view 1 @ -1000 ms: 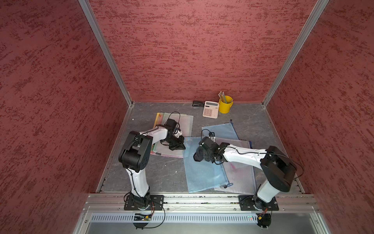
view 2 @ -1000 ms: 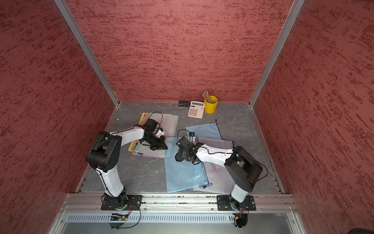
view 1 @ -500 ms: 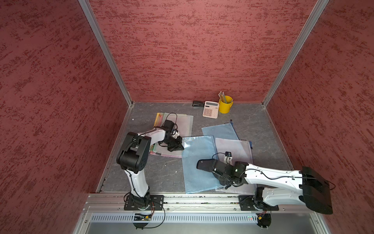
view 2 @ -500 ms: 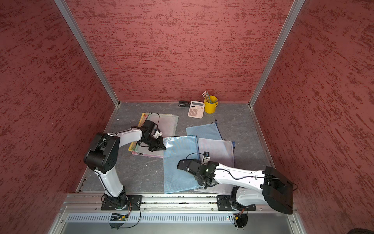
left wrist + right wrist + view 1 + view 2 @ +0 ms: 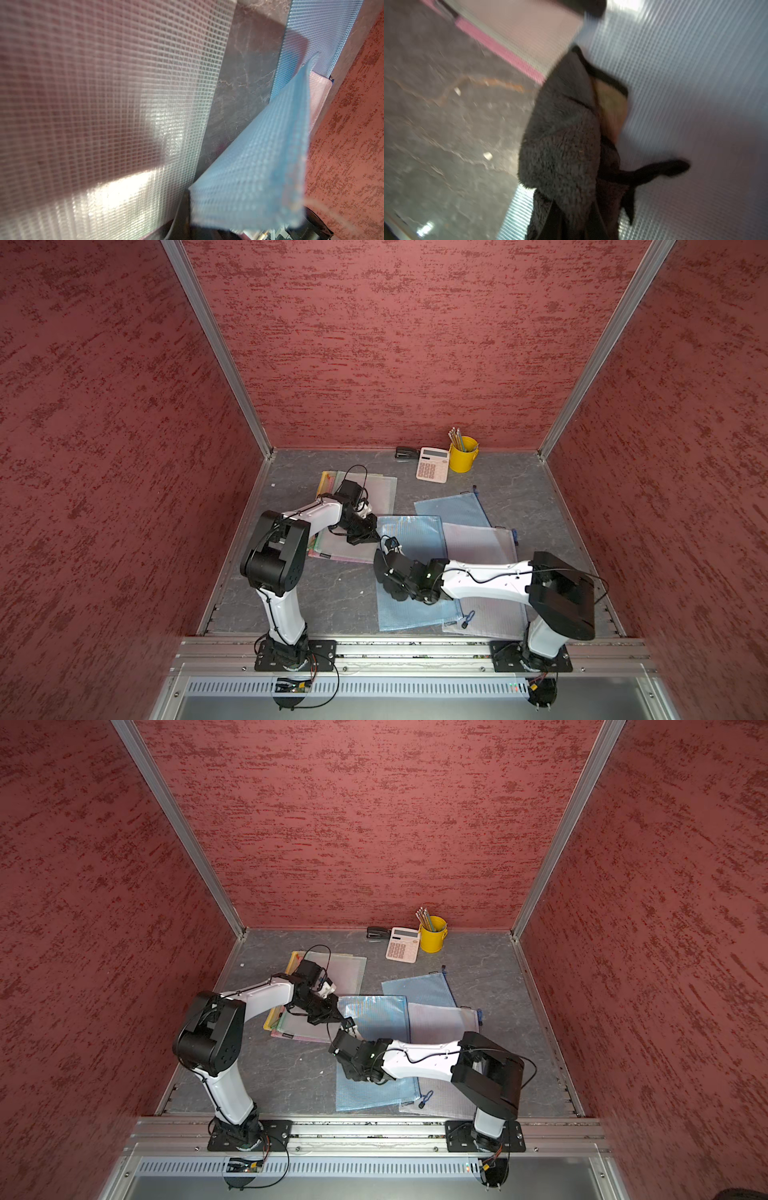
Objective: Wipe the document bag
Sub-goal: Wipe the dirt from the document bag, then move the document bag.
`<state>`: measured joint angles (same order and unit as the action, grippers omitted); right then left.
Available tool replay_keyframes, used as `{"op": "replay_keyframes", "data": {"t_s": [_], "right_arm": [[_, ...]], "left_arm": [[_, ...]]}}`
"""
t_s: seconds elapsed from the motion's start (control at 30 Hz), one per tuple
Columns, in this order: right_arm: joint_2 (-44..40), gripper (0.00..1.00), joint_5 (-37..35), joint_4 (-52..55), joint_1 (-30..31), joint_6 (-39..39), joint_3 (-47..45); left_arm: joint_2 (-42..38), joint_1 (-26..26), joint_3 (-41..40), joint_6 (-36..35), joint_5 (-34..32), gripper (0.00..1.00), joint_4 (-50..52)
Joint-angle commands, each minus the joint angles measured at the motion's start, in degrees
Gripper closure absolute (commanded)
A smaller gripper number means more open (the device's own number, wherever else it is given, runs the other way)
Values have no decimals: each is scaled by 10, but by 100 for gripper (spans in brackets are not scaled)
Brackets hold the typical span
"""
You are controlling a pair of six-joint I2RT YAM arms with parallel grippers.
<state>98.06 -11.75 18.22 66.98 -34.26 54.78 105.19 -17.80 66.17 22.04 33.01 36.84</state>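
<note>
While the right end effector [image 5: 391, 585] is clenched on the dark fuzzy cloth [image 5: 560, 135], I want that cloth pressed flat on the blue document bag [image 5: 415, 537], not dragging a bunched edge. The bag lies on the counter [image 5: 328, 597], on the near side of the calculator [image 5: 433, 464] and well apart from it. The cloth sits on the bag half farthest from the calculator, close to a long edge. The right wrist view is blurred; it looks like contact, but I can't confirm pressure.

My call: straight overlapping lanes toward the calculator, light downforce. Mesh plastic looks slick, so it will likely slide or buckle if shoved.

The left end effector [image 5: 366, 536] is clamped on the bag corner nearer the calculator, and the left wrist view shows that corner lifted off the counter. I'd hold it taut and low, with no extra lift. Risk: the two arms and their cables are near each other there, so I'd end each stroke short.

A pale mesh bag [image 5: 482, 543] lies touching the blue one, about as far from the calculator; don't snag it. The yellow pencil cup [image 5: 462, 456] and stapler [image 5: 406, 452] flank the calculator and play no part.
</note>
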Motion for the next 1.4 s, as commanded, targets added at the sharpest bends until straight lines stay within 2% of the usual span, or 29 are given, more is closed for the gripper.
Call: {"op": "replay_keyframes", "data": {"t_s": [0.0, 0.07, 0.17, 0.23, 0.33, 0.43, 0.7, 0.9, 1.1, 1.37], "right_arm": [[-55, 100, 24, 15, 5, -18, -53], [-117, 100, 5, 66, 4, -45, -86], [-209, 100, -48, 169, -22, -49, -57], [-244, 100, -76, 212, -63, -36, -17], [-264, 100, -80, 230, -146, -12, 22], [-251, 100, -62, 240, -202, 5, 47], [-194, 100, -60, 269, -251, 17, 96], [-151, 100, -38, 270, -283, 38, 114], [-83, 100, -18, 272, -286, 57, 139], [-60, 100, -9, 265, -294, 62, 157]], "left_arm": [[-26, 6, 42, -32, -16, 100, 40], [-30, 17, 75, -70, -28, 100, 88], [-15, 34, 147, -144, -60, 100, 172], [11, 42, 211, -196, -88, 100, 225], [63, 51, 296, -276, -126, 100, 284], [119, 63, 374, -331, -165, 100, 327], [230, 107, 526, -436, -219, 100, 378], [259, 138, 563, -481, -235, 100, 384], [270, 138, 587, -560, -243, 100, 371], [314, 135, 632, -582, -267, 100, 348]]}}
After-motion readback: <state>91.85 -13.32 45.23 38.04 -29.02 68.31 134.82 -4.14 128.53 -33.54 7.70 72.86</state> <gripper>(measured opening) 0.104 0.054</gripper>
